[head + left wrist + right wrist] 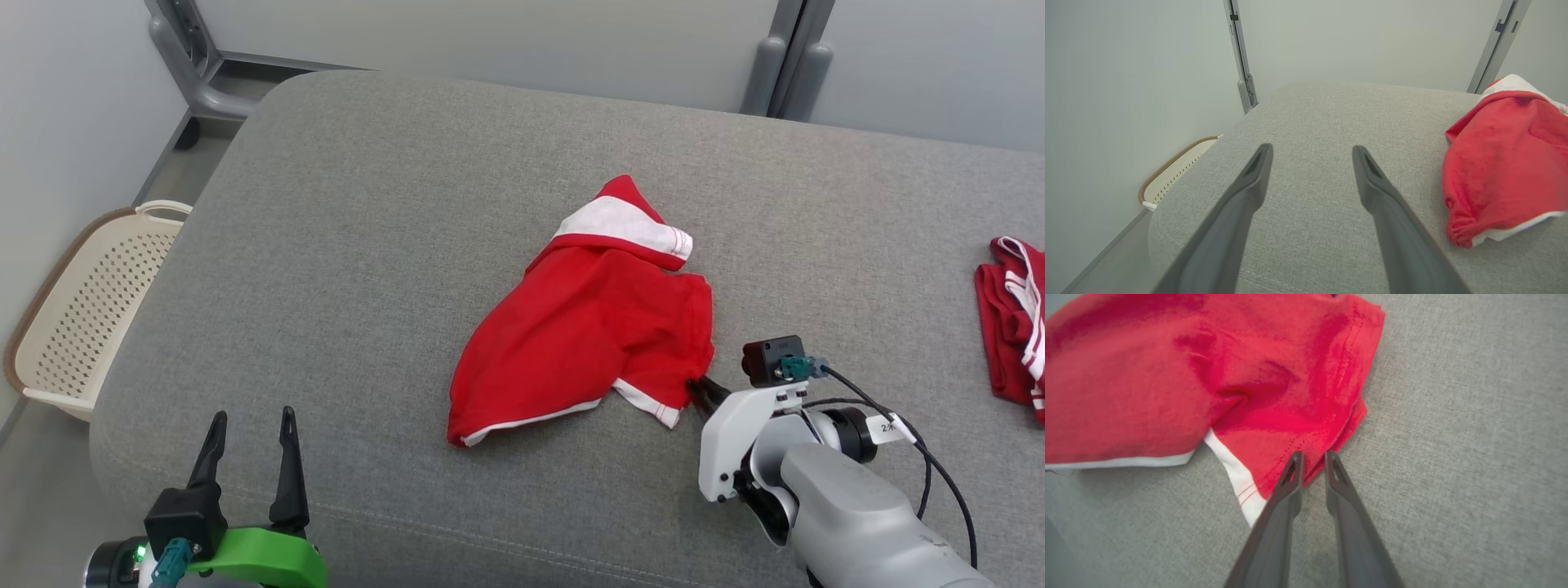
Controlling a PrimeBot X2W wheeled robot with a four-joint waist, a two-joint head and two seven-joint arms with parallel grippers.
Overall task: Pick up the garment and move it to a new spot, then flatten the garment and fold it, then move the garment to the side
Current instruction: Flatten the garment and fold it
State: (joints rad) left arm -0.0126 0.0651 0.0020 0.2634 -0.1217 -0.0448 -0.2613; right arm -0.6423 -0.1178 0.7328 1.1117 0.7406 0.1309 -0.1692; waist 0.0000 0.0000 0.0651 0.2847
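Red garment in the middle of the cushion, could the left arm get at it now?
Probably yes. Only bare grey cushion lies between the open left gripper and the garment; the right gripper is at its far corner, out of the way.

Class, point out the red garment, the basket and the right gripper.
red garment (571, 343), head view, middle of its red body
basket (90, 314), head view, its perforated wall
right gripper (1314, 455), right wrist view, midway between its fingertips

Cushion (343, 245) open left of garment (588, 327); red bundle (1012, 318) — far right.
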